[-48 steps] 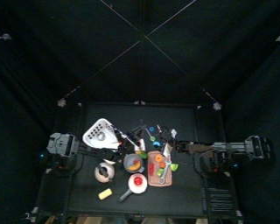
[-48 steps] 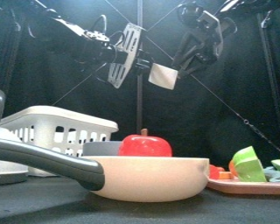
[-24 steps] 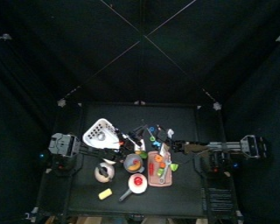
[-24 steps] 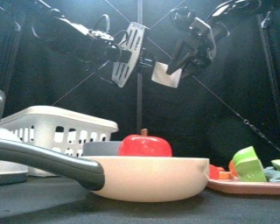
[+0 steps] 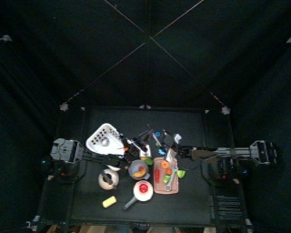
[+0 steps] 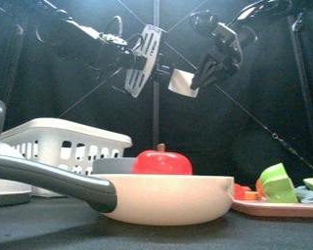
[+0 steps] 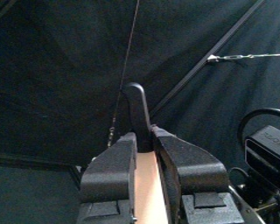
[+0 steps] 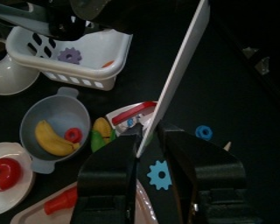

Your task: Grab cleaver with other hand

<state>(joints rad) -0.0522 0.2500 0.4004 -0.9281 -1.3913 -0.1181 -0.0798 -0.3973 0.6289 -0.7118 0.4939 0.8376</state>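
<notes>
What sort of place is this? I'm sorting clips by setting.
Likely a robot test pen rather than a real kitchen: black curtains enclose a small table crowded with toy food, like the apple in a pan, and a white basket.

Since a second ago, the right claw point(image 6: 196, 80) in the front view's upper middle moves leftward and slightly down toward the cleaver point(image 6: 148, 57), which the left claw point(image 6: 136, 66) holds aloft. Its jaws, earlier spread wide with the pale pad facing out, now draw in around the cleaver's blade edge, as the right wrist view shows the blade point(image 8: 178, 74) standing between the jaws.
</notes>
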